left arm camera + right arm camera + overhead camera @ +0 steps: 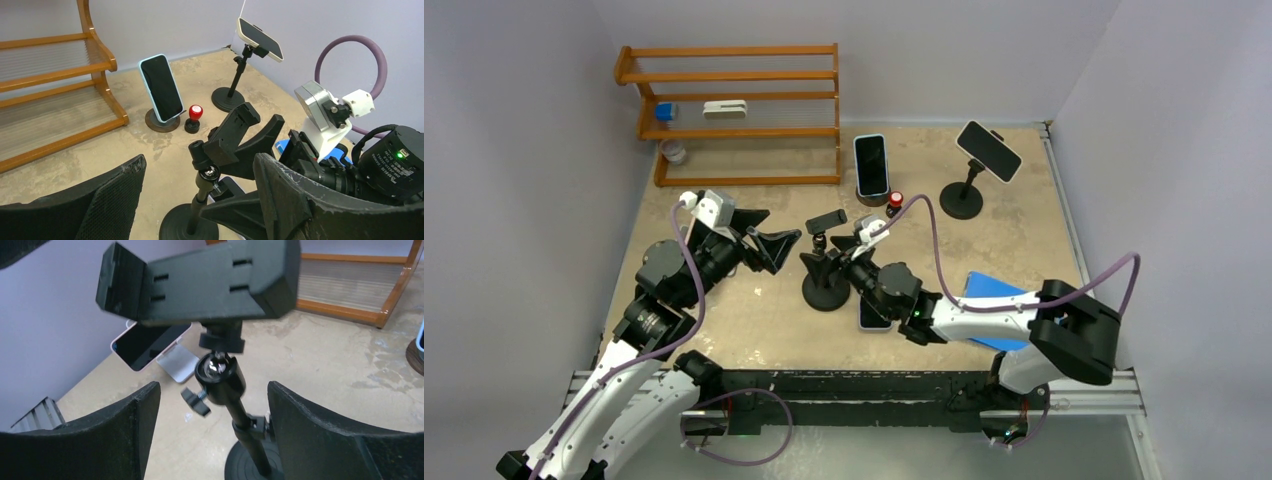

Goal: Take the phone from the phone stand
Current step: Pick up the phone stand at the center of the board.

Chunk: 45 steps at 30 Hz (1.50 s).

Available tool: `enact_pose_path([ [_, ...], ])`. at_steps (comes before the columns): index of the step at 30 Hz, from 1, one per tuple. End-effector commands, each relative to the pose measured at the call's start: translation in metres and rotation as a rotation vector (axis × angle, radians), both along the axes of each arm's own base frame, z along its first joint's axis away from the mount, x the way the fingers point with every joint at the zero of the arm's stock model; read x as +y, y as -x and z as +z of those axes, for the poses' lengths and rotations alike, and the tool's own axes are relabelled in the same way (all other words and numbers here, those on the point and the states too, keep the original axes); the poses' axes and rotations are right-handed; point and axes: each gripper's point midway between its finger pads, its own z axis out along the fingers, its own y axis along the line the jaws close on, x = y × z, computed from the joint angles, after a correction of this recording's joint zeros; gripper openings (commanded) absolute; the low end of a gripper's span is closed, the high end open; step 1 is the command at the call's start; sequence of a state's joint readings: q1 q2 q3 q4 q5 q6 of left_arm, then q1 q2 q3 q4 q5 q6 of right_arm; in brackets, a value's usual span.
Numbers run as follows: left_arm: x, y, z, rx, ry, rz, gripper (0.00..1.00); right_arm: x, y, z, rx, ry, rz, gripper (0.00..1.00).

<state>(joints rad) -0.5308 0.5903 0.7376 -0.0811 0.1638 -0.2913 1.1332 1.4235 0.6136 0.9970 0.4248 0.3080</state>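
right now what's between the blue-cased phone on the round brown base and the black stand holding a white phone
A small red-topped black object, seen in left wrist view.

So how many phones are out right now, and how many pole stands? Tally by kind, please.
Phones: 4 (blue-cased phone, clamped phone, flat phone, pink phone)
Pole stands: 2 (empty stand, far stand)
Total: 6

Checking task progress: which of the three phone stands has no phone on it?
The nearest black stand, mid-table: its clamp is empty. The round stand and tall stand at the back are both occupied.
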Motion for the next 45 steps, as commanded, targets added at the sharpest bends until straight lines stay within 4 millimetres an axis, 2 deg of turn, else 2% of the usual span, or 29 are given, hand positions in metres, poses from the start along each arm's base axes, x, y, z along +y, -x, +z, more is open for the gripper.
enact_pose_path([
  [1,0.003,-0.001,0.004,-0.031,-0.003,0.016,0.76,0.011,-0.015,0.030,-0.021,-0.083,-0.060,0.78],
  [7,0.003,-0.001,0.005,-0.033,0.000,0.015,0.76,0.022,-0.024,0.024,-0.013,-0.059,-0.083,0.69],
  [19,0.002,0.003,0.008,-0.040,0.009,0.005,0.76,0.020,-0.035,0.028,-0.051,-0.017,-0.139,0.41],
  [23,0.002,0.004,0.009,-0.043,0.011,0.005,0.76,0.021,-0.037,0.038,-0.077,-0.016,-0.141,0.26],
  [27,0.003,0.003,0.008,-0.039,0.011,0.012,0.76,0.025,-0.039,0.053,-0.115,-0.009,-0.139,0.01],
  [33,0.011,0.003,0.012,-0.048,0.026,0.051,0.76,0.035,-0.049,0.088,-0.199,-0.017,-0.161,0.00],
  [37,0.019,0.002,0.015,-0.052,0.040,0.096,0.76,0.041,-0.065,0.107,-0.234,-0.036,-0.179,0.00],
  [41,0.028,0.001,0.017,-0.055,0.057,0.146,0.76,0.047,-0.086,0.122,-0.253,-0.066,-0.186,0.00],
  [45,0.034,0.000,0.020,-0.061,0.065,0.176,0.76,0.053,-0.113,0.124,-0.249,-0.086,-0.194,0.00],
])
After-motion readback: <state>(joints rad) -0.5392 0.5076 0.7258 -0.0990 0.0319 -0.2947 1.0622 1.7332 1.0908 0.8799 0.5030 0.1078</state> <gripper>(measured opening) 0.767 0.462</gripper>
